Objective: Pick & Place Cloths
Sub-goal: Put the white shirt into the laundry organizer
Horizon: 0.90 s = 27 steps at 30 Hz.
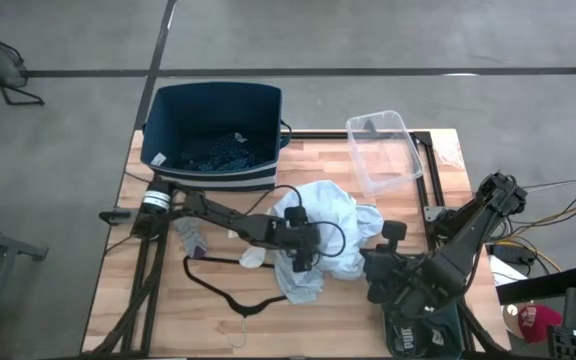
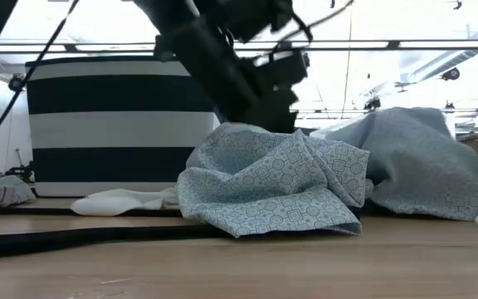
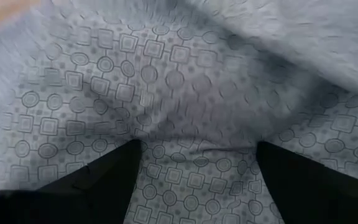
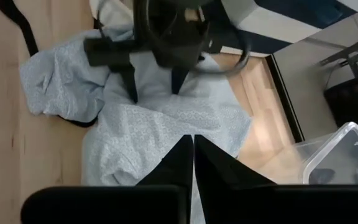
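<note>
Cloths are lying partly sorted: a dotted navy piece (image 1: 218, 150) is sitting inside the striped bin (image 1: 213, 178) at the counter's far edge. A pale-blue shirt (image 1: 320, 232) is sprawling mid-counter, with a small white piece (image 1: 252, 258) and another scrap (image 1: 192, 240) nearby, all seemingly awaiting moving. Left gripper (image 1: 301, 258) is hovering over the shirt, fingers (image 3: 107, 177) spread; right gripper (image 4: 193, 155) is waiting just right of the shirt, fingers pressed together, holding nothing.

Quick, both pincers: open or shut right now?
Left pincer: open, over the shirt.
Right pincer: shut, empty.
</note>
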{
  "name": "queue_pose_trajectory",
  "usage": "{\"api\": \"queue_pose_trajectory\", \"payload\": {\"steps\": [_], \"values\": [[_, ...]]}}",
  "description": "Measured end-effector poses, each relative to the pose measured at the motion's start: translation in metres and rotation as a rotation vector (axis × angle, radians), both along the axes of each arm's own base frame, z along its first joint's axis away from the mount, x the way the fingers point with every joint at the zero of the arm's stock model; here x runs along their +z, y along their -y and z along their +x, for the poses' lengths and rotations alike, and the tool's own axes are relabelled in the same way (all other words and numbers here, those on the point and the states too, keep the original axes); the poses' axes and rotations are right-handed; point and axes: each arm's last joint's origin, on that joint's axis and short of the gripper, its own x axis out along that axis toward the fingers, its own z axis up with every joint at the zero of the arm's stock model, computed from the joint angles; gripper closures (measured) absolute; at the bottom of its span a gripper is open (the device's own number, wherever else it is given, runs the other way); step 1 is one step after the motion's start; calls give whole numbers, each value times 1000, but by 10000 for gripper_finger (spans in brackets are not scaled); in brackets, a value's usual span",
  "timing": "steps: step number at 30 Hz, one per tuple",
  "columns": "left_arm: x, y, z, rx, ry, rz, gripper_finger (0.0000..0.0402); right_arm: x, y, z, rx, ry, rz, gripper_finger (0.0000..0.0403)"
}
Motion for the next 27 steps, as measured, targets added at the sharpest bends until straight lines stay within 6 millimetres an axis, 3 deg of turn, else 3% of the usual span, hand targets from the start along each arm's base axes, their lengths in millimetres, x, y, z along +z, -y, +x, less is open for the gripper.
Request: {"api": "queue_pose_trajectory", "payload": {"steps": [4,7,13,18,22,27], "values": [[-13,-5,6,13,-25,4,90,0,0,1,2,13,-15,394],[-22,-7,9,13,-40,11,123,-1,0,1,6,15,-24,394],[-28,-11,13,14,-40,17,247,-4,-2,4,40,77,-55,395],[-27,-12,15,-20,-25,15,368,-10,-16,17,235,189,12,395],[-26,-13,16,-30,-22,10,373,-12,-15,17,430,266,117,395],[-26,-12,16,-42,-27,26,373,-16,9,-6,518,373,176,395]]}}
